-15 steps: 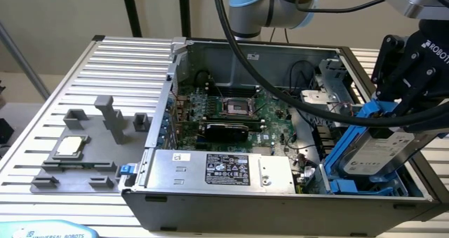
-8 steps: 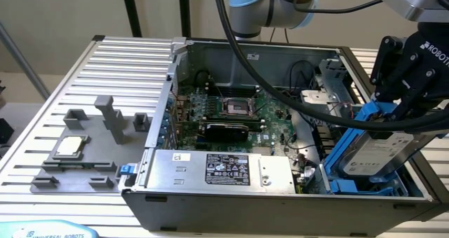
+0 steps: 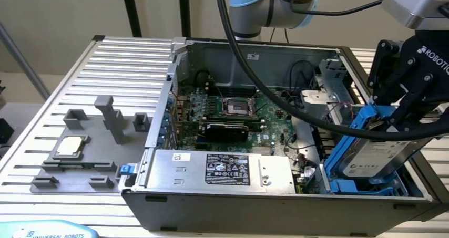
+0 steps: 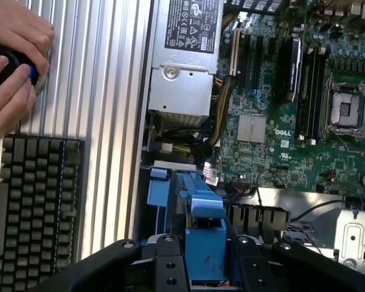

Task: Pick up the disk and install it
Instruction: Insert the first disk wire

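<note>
The disk (image 3: 379, 155) is a silver-grey drive with a white label in a bright blue carrier. It stands tilted in the blue drive bay (image 3: 365, 186) at the exterior view's right end of the open computer case (image 3: 281, 206). My gripper (image 3: 393, 123) comes down from above and is opening at the disk's upper edge. In the wrist view the blue carrier (image 4: 205, 234) sits between my black fingers (image 4: 170, 264), with the gripper (image 4: 205, 271) partly open.
The case holds a green motherboard (image 3: 232, 109) and a grey power supply (image 3: 217, 169) with a black-and-white label. A grey fixture (image 3: 77, 164) with a small square chip (image 3: 72, 145) lies on the slatted table. A person's hands (image 4: 12, 67) and a keyboard (image 4: 36, 207) are nearby.
</note>
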Controlling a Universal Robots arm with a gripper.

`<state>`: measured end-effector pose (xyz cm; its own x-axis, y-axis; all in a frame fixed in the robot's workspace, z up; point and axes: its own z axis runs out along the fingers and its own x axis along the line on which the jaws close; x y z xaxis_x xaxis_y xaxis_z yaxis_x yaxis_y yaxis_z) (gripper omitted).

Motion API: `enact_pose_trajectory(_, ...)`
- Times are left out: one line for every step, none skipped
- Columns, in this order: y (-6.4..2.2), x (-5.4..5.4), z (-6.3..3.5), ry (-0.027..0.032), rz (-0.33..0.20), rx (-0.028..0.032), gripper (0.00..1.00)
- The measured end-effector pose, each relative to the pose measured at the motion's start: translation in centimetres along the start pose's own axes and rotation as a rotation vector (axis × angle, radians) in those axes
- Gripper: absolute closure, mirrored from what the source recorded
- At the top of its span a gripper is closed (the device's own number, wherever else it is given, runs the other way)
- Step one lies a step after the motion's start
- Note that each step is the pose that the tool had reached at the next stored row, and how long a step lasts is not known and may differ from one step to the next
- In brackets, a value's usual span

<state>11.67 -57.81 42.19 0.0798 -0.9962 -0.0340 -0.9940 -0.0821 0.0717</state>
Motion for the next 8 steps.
enact_pose_trajectory(0.00, 0.04, 0.07, -0.0002, 0.000, -0.0009, 0.67)
enact_pose_trajectory(0.00, 0.07, 0.13, 0.0001, -0.001, -0.0018, 0.67)
enact_pose_trajectory(-0.01, 0.11, 0.21, -0.0001, -0.001, -0.0026, 0.67)
enact_pose_trajectory(-0.01, 0.15, 0.29, 0.0001, -0.002, -0.0036, 0.67)
enact_pose_trajectory(-0.01, 0.19, 0.37, 0.0000, -0.002, -0.0046, 0.67)
enact_pose_trajectory(-0.01, 0.23, 0.46, 0.0001, -0.002, -0.0058, 0.67)
enact_pose_trajectory(-0.01, 0.26, 0.55, -0.0002, -0.003, -0.0067, 0.67)
enact_pose_trajectory(-0.02, 0.30, 0.63, -0.0002, -0.003, -0.0075, 0.67)
